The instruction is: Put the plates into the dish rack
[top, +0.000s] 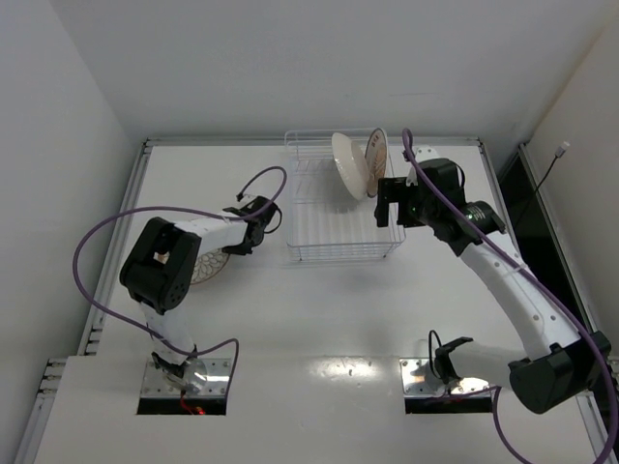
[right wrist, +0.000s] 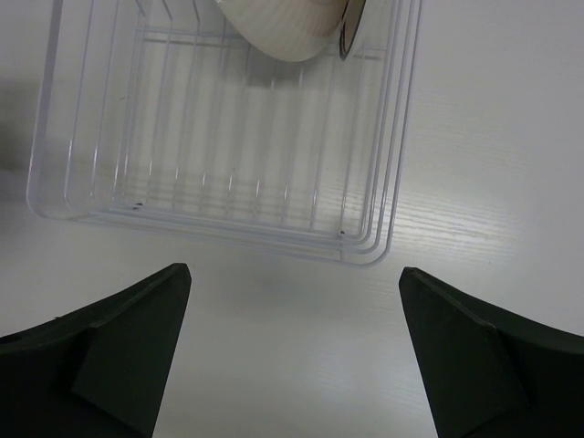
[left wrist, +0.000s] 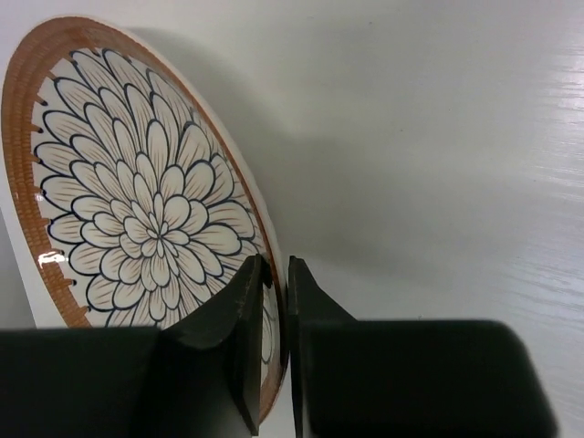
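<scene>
A brown-rimmed plate (left wrist: 137, 182) with a petal pattern fills the left of the left wrist view. My left gripper (left wrist: 276, 274) is shut on its near rim, one finger on each face. From above, this plate (top: 207, 267) shows only partly under the left arm, left of the dish rack (top: 338, 257). Two plates stand on edge at the rack's far end: one shows its pale underside (top: 349, 164), the other a brown rim (top: 377, 158). My right gripper (top: 387, 199) hovers at the rack's right side, open and holding nothing. In the right wrist view, the right gripper (right wrist: 294, 274) faces the rack (right wrist: 219, 228).
A purple cable (top: 97, 242) loops out from the left arm, and another (top: 464, 232) runs along the right arm. Raised rails edge the table at the left (top: 135, 193) and right (top: 498, 184). White walls stand behind the table and on both sides.
</scene>
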